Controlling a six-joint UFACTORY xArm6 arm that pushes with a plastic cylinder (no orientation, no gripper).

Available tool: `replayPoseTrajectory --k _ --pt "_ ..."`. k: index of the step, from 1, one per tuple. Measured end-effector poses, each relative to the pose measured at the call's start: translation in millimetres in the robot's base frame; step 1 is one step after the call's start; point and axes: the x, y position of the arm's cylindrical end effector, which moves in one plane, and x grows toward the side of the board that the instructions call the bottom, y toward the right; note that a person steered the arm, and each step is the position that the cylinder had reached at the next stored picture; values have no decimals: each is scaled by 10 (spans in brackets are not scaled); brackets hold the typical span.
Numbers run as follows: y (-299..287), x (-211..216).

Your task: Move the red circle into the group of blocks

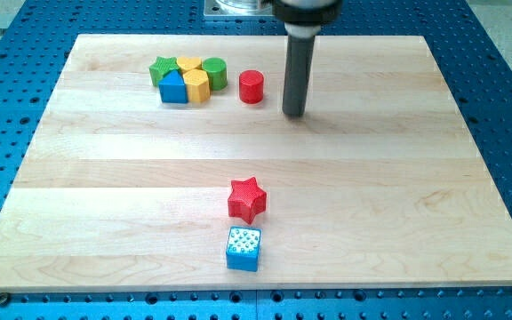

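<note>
The red circle (251, 86) stands near the view's top, a short gap to the right of a tight group of blocks: a green star (162, 69), a yellow block (188, 65), a green circle (214, 71), a blue block (173, 88) and a yellow hexagon (197, 87). My tip (293, 113) rests on the wooden board (105, 178), to the right of the red circle and slightly below it, not touching it.
A red star (246, 199) lies low in the middle of the board, with a blue cube (244, 248) just below it. The board sits on a blue perforated table (505, 89).
</note>
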Motion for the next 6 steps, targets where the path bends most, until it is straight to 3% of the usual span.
replayPoseTrajectory --k 2,5,6 --pt "-604 -580" --pt "-118 -1281" --pt "-356 -1284"
